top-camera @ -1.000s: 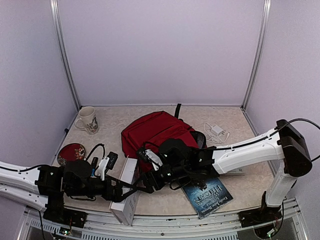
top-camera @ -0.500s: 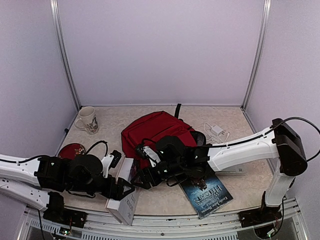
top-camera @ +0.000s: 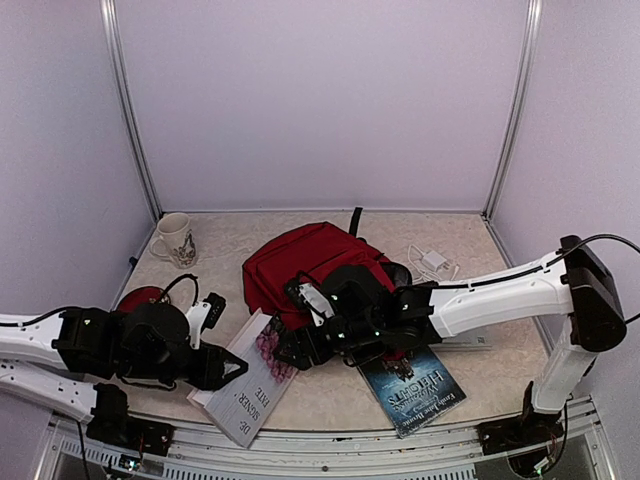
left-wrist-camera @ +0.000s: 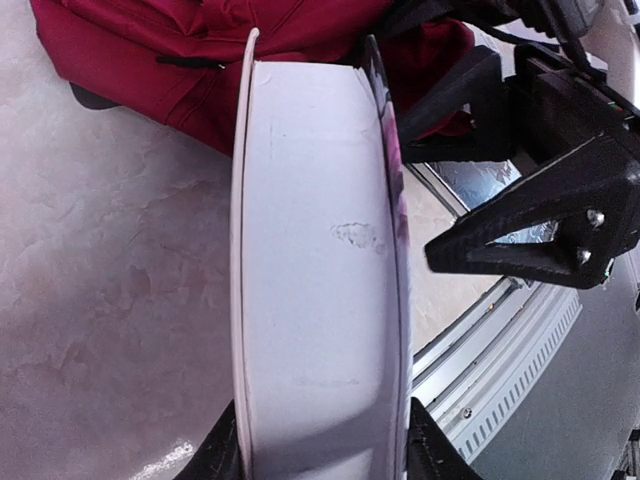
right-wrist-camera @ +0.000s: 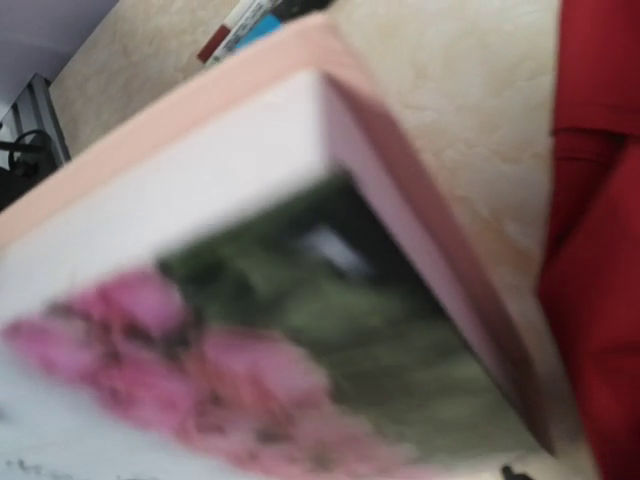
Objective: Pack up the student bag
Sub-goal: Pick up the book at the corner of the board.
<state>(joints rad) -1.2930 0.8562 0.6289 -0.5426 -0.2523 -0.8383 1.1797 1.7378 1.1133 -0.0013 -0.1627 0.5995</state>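
Note:
The student bag is dark red and lies slumped at mid table; its red fabric also fills the top of the left wrist view and the right edge of the right wrist view. A thick white book with pink flowers on its cover leans cover-up in front of the bag. My left gripper is shut on the book's page block, one finger on each cover. My right gripper stands open right beside the book's far corner, holding nothing.
A dark-covered book lies right of the bag under the right arm. At the back left are a mug and a red round disc. A white charger with cable sits at back right. The metal table rail runs close by.
The white book, earlier standing on its edge, has tipped over toward the left arm and now shows its cover. My left gripper has closed onto it. The right gripper shifted slightly beside it.

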